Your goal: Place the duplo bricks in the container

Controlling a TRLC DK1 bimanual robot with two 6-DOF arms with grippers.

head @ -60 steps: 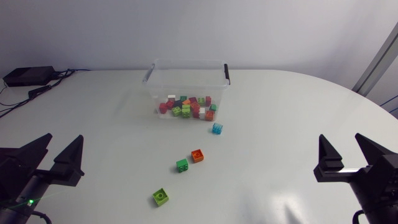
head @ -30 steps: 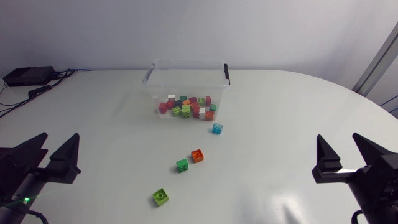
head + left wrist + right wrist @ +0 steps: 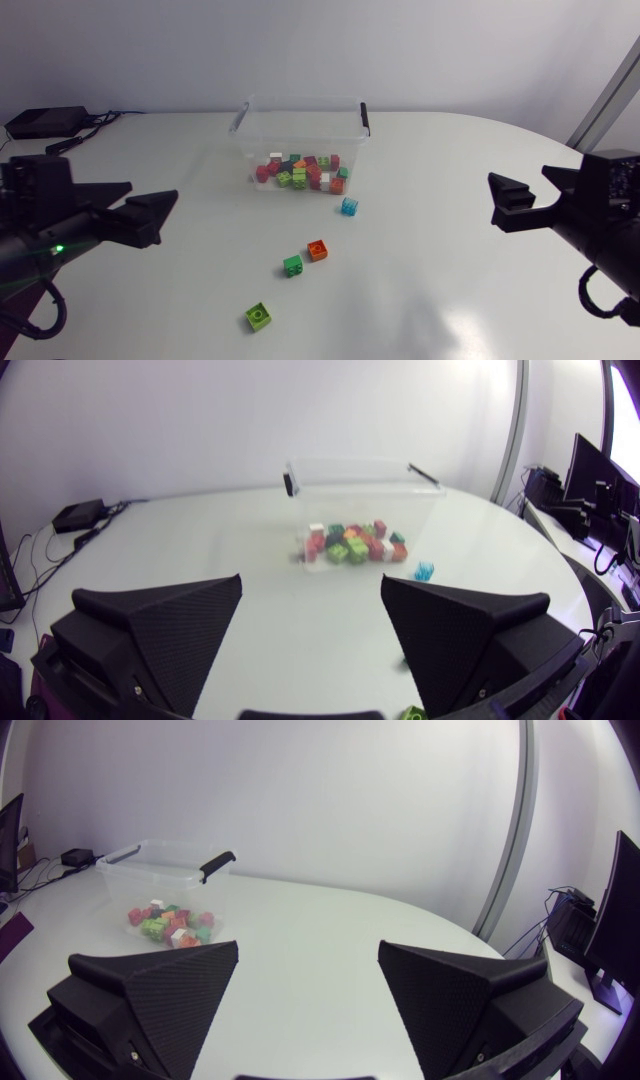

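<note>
Comparing with the second before, nothing on the table (image 3: 450, 170) itself had changed; only the two arms had moved. The left gripper (image 3: 150, 207) had left its place at the near left corner and swung up and inward, so that it pointed along the table toward the middle. The right gripper (image 3: 518, 178) had lifted in the same way from the near right corner and stood higher, over the right edge. Both were spread wide, with nothing between their fingers.

The container (image 3: 300, 122) had stayed near the far edge, about its middle, with a heap of bricks (image 3: 300, 173) on its floor. Four loose ones lay where they were before. The blue brick (image 3: 349, 206) was just beside the container's front wall. The orange brick (image 3: 318, 250) and the green brick (image 3: 292, 265) were close together, further toward the near edge. The lime brick (image 3: 258, 316) was nearest to that edge.

I judged that the arms had only begun their approach. No brick was picked up yet, so four were left to place.
</note>
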